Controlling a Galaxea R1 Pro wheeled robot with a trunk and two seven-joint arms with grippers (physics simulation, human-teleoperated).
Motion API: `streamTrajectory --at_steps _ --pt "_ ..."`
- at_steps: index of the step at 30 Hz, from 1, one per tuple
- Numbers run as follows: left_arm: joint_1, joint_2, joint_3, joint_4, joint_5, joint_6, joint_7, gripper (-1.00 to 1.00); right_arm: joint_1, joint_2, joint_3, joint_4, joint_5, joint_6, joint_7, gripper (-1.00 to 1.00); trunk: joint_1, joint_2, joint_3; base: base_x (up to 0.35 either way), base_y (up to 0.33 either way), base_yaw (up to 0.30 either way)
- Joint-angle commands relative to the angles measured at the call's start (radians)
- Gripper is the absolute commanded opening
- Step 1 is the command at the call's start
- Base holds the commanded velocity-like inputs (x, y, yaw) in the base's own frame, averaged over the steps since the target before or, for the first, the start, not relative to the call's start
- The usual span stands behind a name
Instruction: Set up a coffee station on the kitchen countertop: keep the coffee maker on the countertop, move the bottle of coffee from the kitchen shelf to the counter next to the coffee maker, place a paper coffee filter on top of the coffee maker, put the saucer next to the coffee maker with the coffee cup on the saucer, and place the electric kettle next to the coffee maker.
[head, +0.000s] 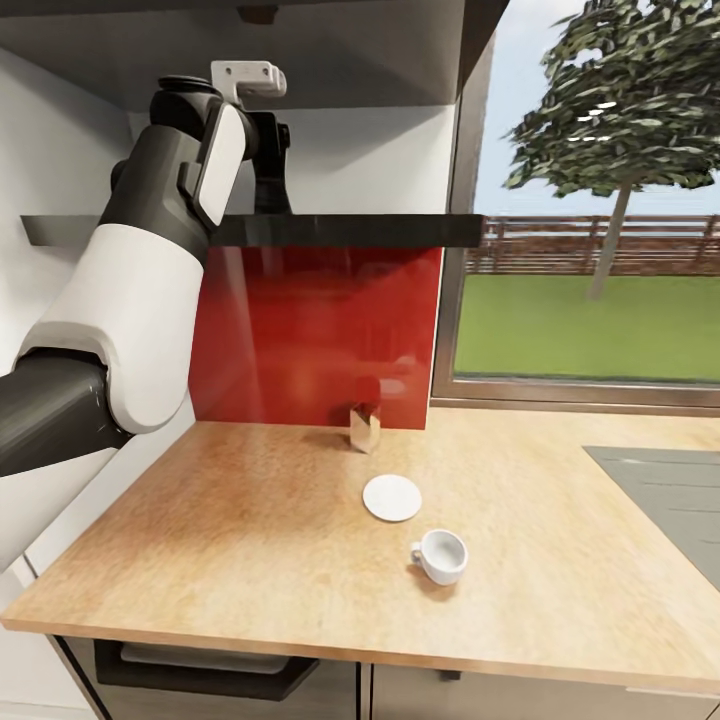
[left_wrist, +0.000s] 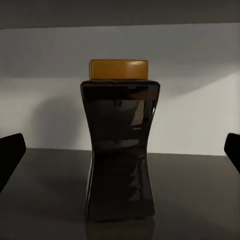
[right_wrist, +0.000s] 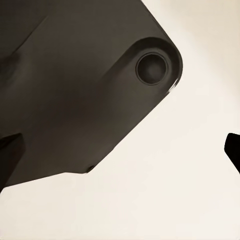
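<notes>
Left tool (left_wrist: 120, 150): jaws spread wide, one dark fingertip (left_wrist: 11, 152) at each edge of the left wrist view, nothing between them touched yet. Bottle of coffee (left_wrist: 121, 150) stands upright straight ahead of the tool, centred in the gap, on the dark kitchen shelf (left_wrist: 45, 190). It is waisted and glossy with a yellow cap (left_wrist: 119, 69).

Risks, judged from here:
- Pads closing on the narrow waist of a slick body could slip, and the bottle could drop off the shelf to the worktop (head: 250, 520) well below the tool.
- An off-centre advance would nudge the bottle with one finger and tip it back toward the wall behind it.
- The left arm (head: 150, 300) reaches up past the shelf edge; the forearm could knock it on withdrawal.

Below the tool, on the worktop: saucer (head: 392, 497), coffee cup (head: 441, 556) just beside it and not on it, and a small pale brownish piece (head: 365, 428) by the red backsplash (head: 320, 330), identity uncertain.

Hard to make out: in the head view the left tool is behind the arm, so its depth to the bottle is unclear. Right tool (right_wrist: 120, 155): fingertips wide apart, holding nothing, facing a blurred dark rounded part (right_wrist: 75, 90).
</notes>
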Motion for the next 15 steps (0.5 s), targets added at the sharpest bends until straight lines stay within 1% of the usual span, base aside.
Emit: streamTrajectory --at_steps 1,3,8,12,15 --pt "-0.001 0.000 0.000 -0.001 -0.002 0.004 0.002 1.00 0.000 0.000 0.002 0.001 0.000 -0.005 0.000 1.00 0.000 -0.001 -0.001 0.021 0.000 0.000" --pt "-0.001 0.000 0.000 -0.001 -0.002 0.004 0.002 1.00 0.000 0.000 0.002 0.001 0.000 -0.005 0.000 1.00 0.000 -0.001 -0.001 0.022 0.000 0.000" --pt "0.000 0.000 0.000 -0.002 -0.002 0.004 0.002 1.00 0.000 0.000 0.002 0.001 0.000 -0.005 0.000 1.00 0.000 -0.001 -0.001 0.120 0.000 0.000" --pt "0.000 0.000 0.000 -0.002 -0.002 0.004 0.002 1.00 0.000 0.000 0.002 0.001 0.000 -0.005 0.000 1.00 0.000 -0.001 -0.001 0.048 0.000 0.000" --pt "0.000 0.000 0.000 -0.002 -0.002 0.004 0.002 1.00 0.000 0.000 0.002 0.001 0.001 -0.005 0.000 1.00 0.000 -0.001 -0.001 0.153 0.000 0.000"
